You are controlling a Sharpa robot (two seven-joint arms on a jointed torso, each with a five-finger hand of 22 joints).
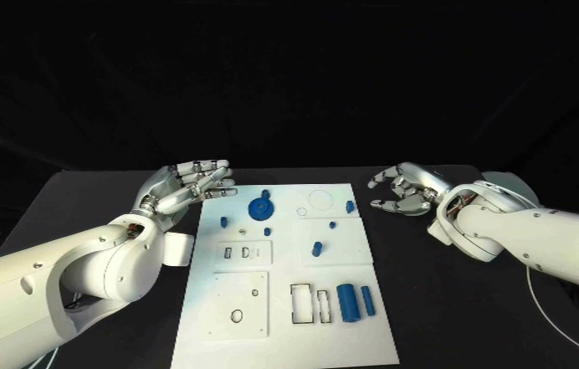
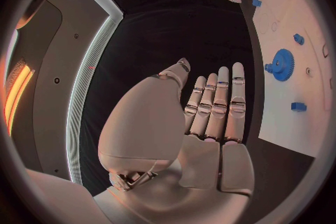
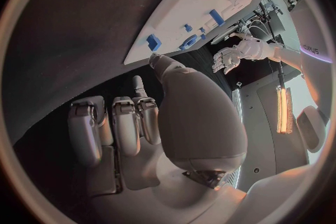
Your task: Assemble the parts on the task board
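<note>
Board (image 1: 289, 335), white, lies in the middle of the black desk (image 1: 73, 197), long side running from 12 to 6 o'clock in the head view. A blue gear (image 1: 261, 210) stands on it toward 11 o'clock, with a small blue peg (image 1: 264, 193) just above it and a small blue block (image 1: 223, 220) to its 8 o'clock. At the board's 1 o'clock edge sits another small part (image 1: 350, 207); two more (image 1: 321, 225) (image 1: 316, 249) lie near the centre. Toward 5 o'clock a thick blue cylinder (image 1: 347, 302) and a thinner one (image 1: 366, 299) lie side by side, next to two rectangular slots (image 1: 302, 303).

Left hand (image 1: 191, 185) hovers off the board's 10 o'clock corner, palm up, fingers close together and only lightly bent, holding nothing. The left wrist view shows the same: its fingers (image 2: 217, 103) are stretched out nearly straight beside each other against the black curtain, with the gear (image 2: 281, 64) and block (image 2: 299, 106) on the board just beyond them.

Right hand (image 1: 404, 190) sits off the board's 2 o'clock corner, apart from it, fingers loosely curled but separated, nothing between them. In the right wrist view its fingers (image 3: 115, 126) bend over dark desk, the board's edge (image 3: 150, 53) lies beyond them, and the left hand (image 3: 231, 56) shows on the far side of the board.
</note>
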